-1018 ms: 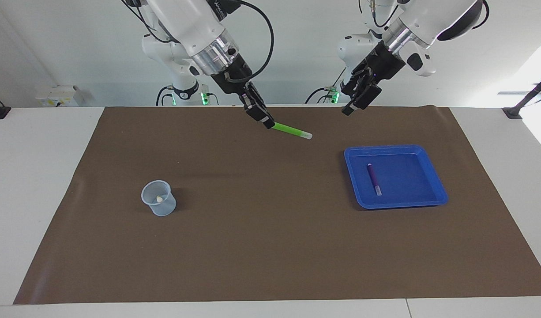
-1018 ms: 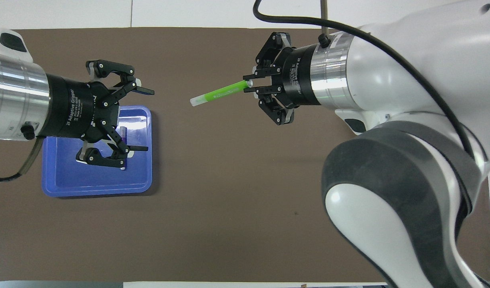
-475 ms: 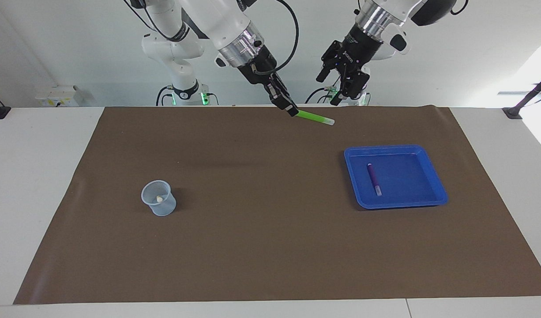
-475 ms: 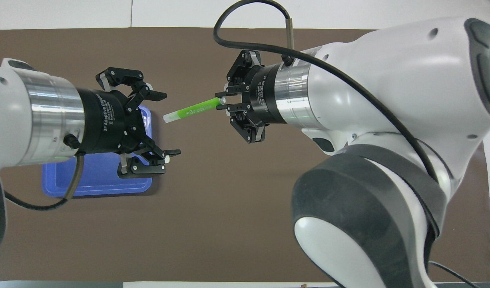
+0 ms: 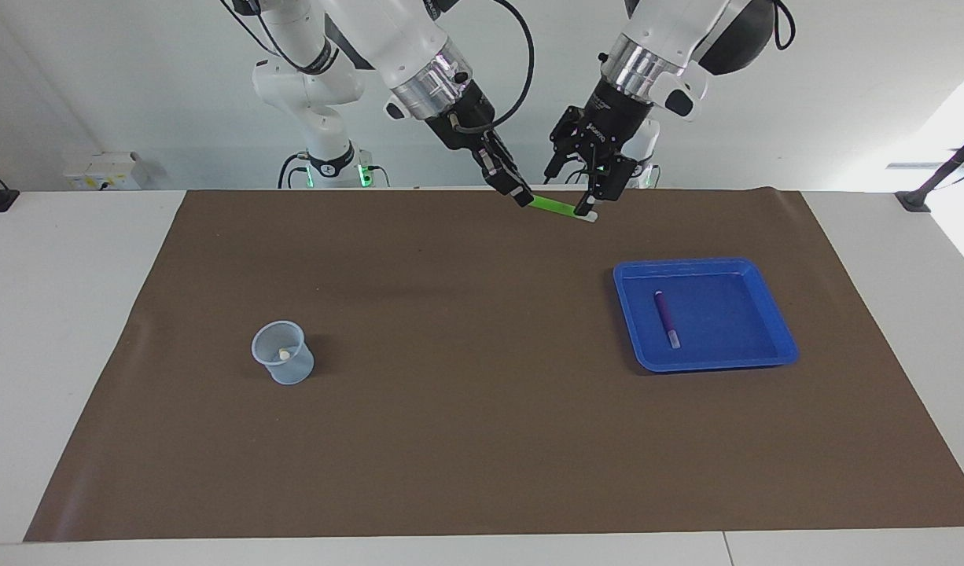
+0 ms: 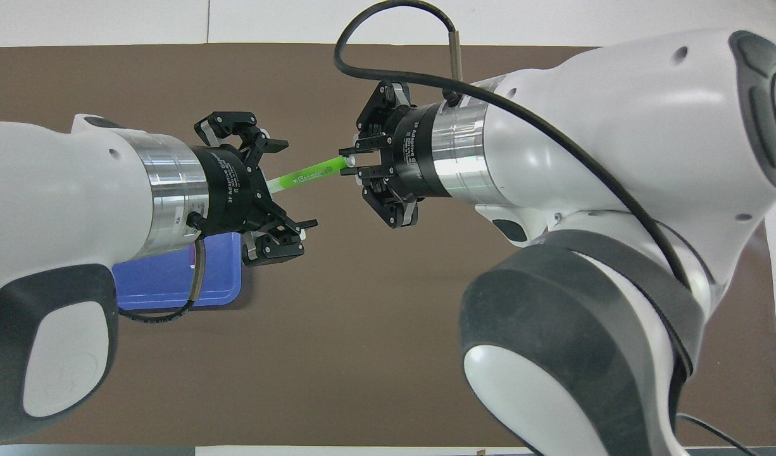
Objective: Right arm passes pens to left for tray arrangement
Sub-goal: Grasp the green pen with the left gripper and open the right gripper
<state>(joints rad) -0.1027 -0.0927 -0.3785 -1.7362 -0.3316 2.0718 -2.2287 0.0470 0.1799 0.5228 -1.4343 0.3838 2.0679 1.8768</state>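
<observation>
Two claws meet in the air over the middle of the mat; my right claw (image 5: 521, 195) pinches the green pen (image 5: 555, 207) by one end, its whitish tip lying between the wide-spread fingers of my left claw (image 5: 578, 187); the purple pen (image 5: 666, 317) lies in the blue tray (image 5: 771, 310); a cup (image 5: 282, 353) stands toward my right arm's end of the table.

My right gripper (image 6: 349, 166) pinches the green pen (image 6: 309, 174) by one end. My left gripper (image 6: 290, 185) stands open around its whitish tip, above the brown mat (image 6: 362, 304).
</observation>
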